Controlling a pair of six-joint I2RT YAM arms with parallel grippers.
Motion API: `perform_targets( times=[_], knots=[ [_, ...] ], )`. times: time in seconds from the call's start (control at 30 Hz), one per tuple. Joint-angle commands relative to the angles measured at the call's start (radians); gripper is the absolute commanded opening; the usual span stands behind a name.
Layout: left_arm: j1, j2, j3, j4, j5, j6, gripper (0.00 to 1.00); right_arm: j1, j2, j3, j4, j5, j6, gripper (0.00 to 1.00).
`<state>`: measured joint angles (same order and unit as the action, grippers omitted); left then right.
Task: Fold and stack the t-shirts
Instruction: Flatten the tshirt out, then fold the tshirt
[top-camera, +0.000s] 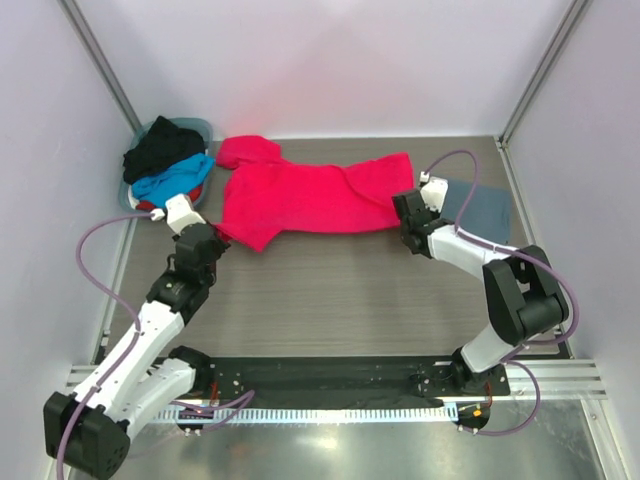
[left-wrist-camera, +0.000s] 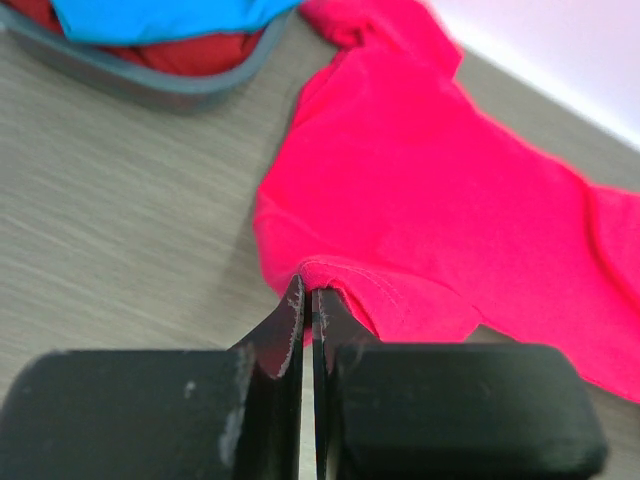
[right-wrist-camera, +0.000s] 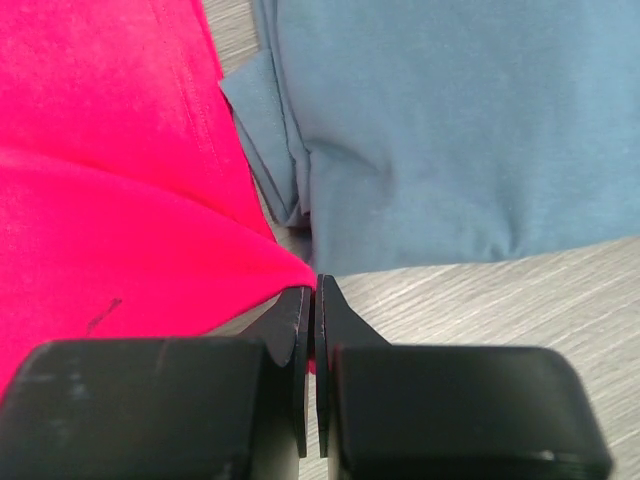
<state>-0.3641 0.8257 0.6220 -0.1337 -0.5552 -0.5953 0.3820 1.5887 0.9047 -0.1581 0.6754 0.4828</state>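
The red-pink t-shirt (top-camera: 305, 195) lies spread across the back of the table. My left gripper (top-camera: 214, 236) is shut on its near left edge (left-wrist-camera: 330, 275). My right gripper (top-camera: 408, 222) is shut on its near right corner (right-wrist-camera: 270, 265). A folded slate grey-blue t-shirt (top-camera: 480, 210) lies flat at the right, just behind the right gripper; it fills the upper right of the right wrist view (right-wrist-camera: 450, 130). Black (top-camera: 160, 145), bright blue (top-camera: 172, 180) and red (left-wrist-camera: 190, 55) t-shirts sit piled in a basket at the back left.
The grey-blue basket (top-camera: 205, 128) stands in the back left corner; its rim shows in the left wrist view (left-wrist-camera: 150, 90). White walls with metal posts enclose the wooden table (top-camera: 330, 300). A black rail (top-camera: 330, 375) runs along the near edge.
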Motion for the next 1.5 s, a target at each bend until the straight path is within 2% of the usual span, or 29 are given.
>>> perform_targets(
  times=[0.0, 0.1, 0.4, 0.7, 0.97, 1.07, 1.23, 1.47],
  knots=[
    [0.004, 0.033, 0.007, -0.024, -0.022, 0.019, 0.00, 0.029, -0.015, -0.018, 0.014, 0.108, -0.007, 0.01],
    [0.001, 0.014, 0.027, -0.070, 0.038, 0.023, 0.00, 0.064, -0.068, -0.047, 0.008, 0.111, 0.000, 0.01],
    [-0.012, -0.181, -0.065, -0.112, 0.052, 0.019, 0.06, 0.103, -0.274, -0.170, 0.015, 0.020, 0.039, 0.01],
    [-0.018, -0.238, -0.084, -0.233, 0.073, -0.008, 0.02, 0.107, -0.420, -0.273, 0.005, -0.020, 0.068, 0.01],
    [-0.018, -0.502, -0.104, -0.360, 0.092, -0.044, 0.00, 0.113, -0.579, -0.352, -0.012, -0.043, 0.074, 0.01],
    [-0.016, -0.551, -0.117, -0.377, 0.090, -0.060, 0.00, 0.116, -0.608, -0.368, -0.024, -0.060, 0.076, 0.01],
    [-0.018, -0.470, -0.101, -0.343, 0.078, -0.054, 0.00, 0.118, -0.582, -0.343, -0.029, -0.056, 0.066, 0.01],
    [-0.016, -0.245, -0.041, -0.259, 0.041, -0.040, 0.00, 0.118, -0.399, -0.211, -0.060, 0.003, 0.030, 0.01]
  ],
)
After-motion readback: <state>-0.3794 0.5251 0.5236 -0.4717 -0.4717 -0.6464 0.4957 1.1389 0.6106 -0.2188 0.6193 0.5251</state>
